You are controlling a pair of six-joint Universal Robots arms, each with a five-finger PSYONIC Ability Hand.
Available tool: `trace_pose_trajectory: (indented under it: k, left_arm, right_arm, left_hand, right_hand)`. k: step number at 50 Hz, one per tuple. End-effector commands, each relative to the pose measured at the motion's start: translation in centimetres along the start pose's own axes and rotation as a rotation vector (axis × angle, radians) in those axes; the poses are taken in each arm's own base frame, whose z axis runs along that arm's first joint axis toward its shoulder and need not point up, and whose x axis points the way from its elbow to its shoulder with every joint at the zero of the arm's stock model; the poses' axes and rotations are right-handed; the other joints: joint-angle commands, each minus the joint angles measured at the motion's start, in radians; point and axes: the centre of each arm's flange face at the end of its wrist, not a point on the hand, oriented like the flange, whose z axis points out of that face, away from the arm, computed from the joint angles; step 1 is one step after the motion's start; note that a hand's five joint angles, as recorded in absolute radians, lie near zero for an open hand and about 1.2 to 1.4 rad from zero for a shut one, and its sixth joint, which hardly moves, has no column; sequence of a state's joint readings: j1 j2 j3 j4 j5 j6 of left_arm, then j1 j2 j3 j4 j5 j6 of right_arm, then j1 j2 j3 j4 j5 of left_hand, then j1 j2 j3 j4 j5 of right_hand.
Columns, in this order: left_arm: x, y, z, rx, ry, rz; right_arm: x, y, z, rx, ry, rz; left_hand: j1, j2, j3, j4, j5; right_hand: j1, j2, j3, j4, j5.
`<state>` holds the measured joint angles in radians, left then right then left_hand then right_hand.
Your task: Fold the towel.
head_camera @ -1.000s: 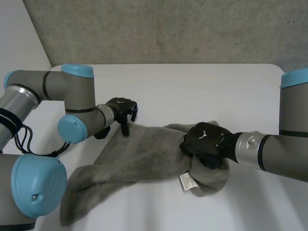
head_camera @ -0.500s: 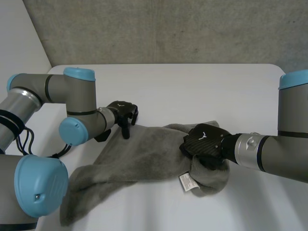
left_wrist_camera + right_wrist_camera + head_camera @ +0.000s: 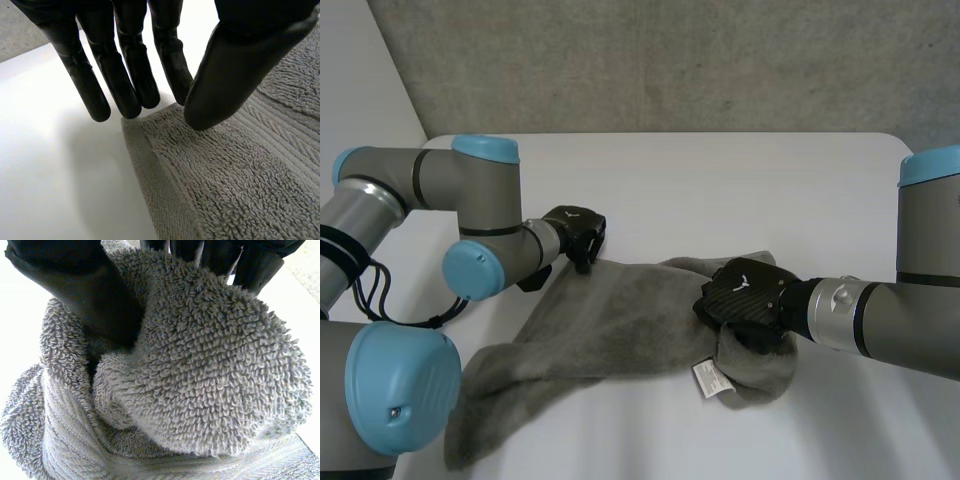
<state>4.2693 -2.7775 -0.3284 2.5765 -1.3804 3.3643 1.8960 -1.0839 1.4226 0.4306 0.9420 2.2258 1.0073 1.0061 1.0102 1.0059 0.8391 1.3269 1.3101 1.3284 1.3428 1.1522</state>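
The soft, limp towel (image 3: 620, 320) sprawls on the near surface (image 3: 720, 190), its right end clutched by the right robot hand (image 3: 745, 295), the left robot hand (image 3: 578, 228) unclenched at its far-left corner, probably the best hold.

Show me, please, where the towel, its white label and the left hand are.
towel (image 3: 610, 315): head view, the flat middle of the cloth.
label (image 3: 706, 378): head view, the middle of the white tag.
left hand (image 3: 576, 222): head view, the back of the hand.
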Motion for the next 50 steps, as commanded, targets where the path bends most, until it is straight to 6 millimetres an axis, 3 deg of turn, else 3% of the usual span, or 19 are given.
trace_pose_trajectory:
  k: [1,2,3,17,31,41,50]
  left_arm:
    - [0.2,-0.7,-0.5,0.012,0.001,0.005]
    - [0.3,-0.7,-0.6,0.009,0.003,0.007]
    - [0.3,-0.8,-0.7,0.011,0.003,0.007]
    - [0.1,0.7,-0.2,-0.036,-0.04,0.009]
    - [0.1,1.0,0.0,-0.044,-0.038,0.011]
    - [0.1,0.8,-0.1,-0.041,-0.036,0.009]
    - [0.2,0.9,-0.1,-0.043,-0.037,0.01]
  right_arm:
    - [0.0,0.0,0.0,-0.001,0.001,0.0]
    - [0.0,0.0,0.0,-0.001,0.001,0.0]
    - [0.0,0.0,0.0,-0.002,0.0,0.0]
    - [-0.2,0.1,0.0,-0.004,-0.005,-0.001]
    - [-0.2,0.4,0.1,-0.024,0.002,-0.031]
    - [-0.2,0.4,0.1,-0.025,0.001,-0.033]
    - [-0.3,0.4,0.1,-0.025,0.0,-0.032]
  left_hand:
    - [-0.383,-0.382,-0.386,-0.381,-0.389]
    - [-0.644,-0.643,-0.647,-0.643,-0.651]
    - [-0.74,-0.739,-0.743,-0.739,-0.746]
    - [-0.785,-0.784,-0.788,-0.784,-0.791]
    - [-0.609,-0.608,-0.612,-0.607,-0.615]
    - [-0.257,-0.256,-0.26,-0.256,-0.263]
    - [-0.186,-0.185,-0.189,-0.185,-0.192]
  right_hand:
    - [0.069,0.086,0.068,0.053,0.07]
    - [0.069,0.086,0.068,0.053,0.07]
    - [0.069,0.086,0.068,0.053,0.07]
    - [0.069,0.086,0.068,0.053,0.07]
    - [0.069,0.086,0.068,0.053,0.07]
    - [0.069,0.086,0.068,0.053,0.07]
    - [0.069,0.086,0.068,0.053,0.07]
